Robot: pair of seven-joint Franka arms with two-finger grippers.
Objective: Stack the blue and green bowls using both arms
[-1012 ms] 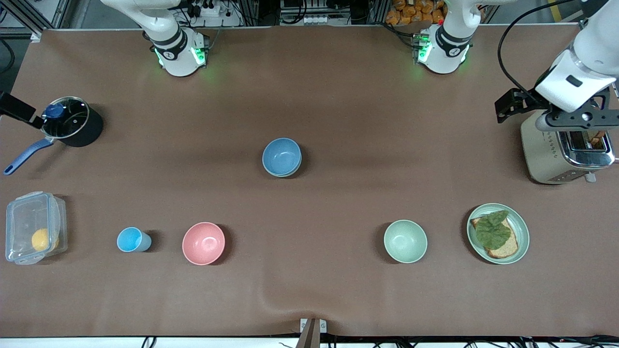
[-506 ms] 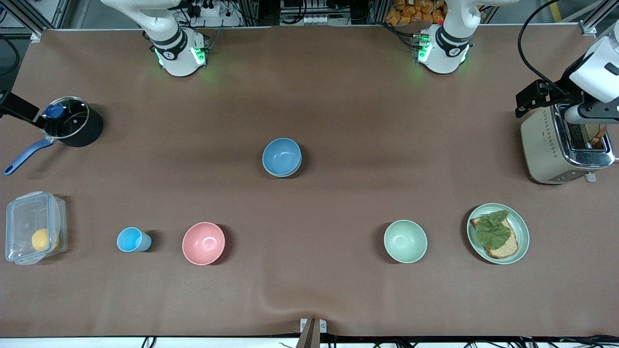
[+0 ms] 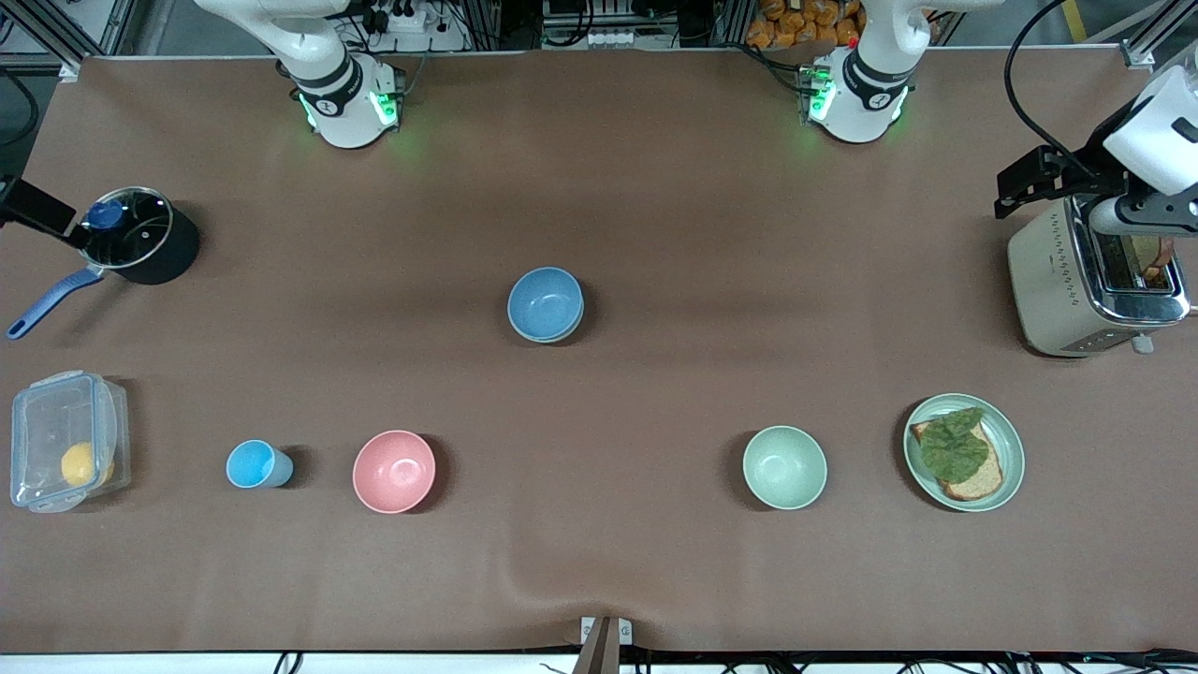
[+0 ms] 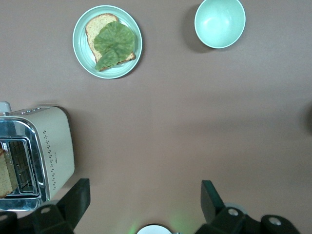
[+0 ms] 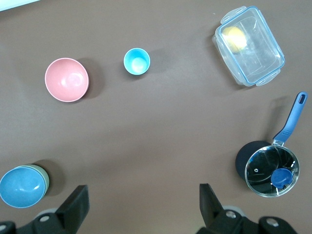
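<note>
The blue bowl (image 3: 546, 301) rests inside the green bowl (image 5: 44, 176) at the middle of the table, and only a sliver of green rim shows beside the blue bowl (image 5: 20, 187) in the right wrist view. My left gripper (image 4: 145, 195) hangs open and empty high over the toaster's edge at the left arm's end. Over the pot at the right arm's end, my right gripper (image 5: 144, 200) is also open and empty. Both are well apart from the bowls.
A pale mint bowl (image 3: 784, 466), a pink bowl (image 3: 394, 471) and a light-blue cup (image 3: 255, 464) stand nearer the front camera. A plate with bread and lettuce (image 3: 964, 451) and a toaster (image 3: 1090, 281) are at the left arm's end. A lidded pot (image 3: 140, 236) and a clear box (image 3: 65, 440) are at the right arm's end.
The left arm has swung outward over the toaster toward its end of the table. The bowls have not moved, and the right arm has barely moved.
</note>
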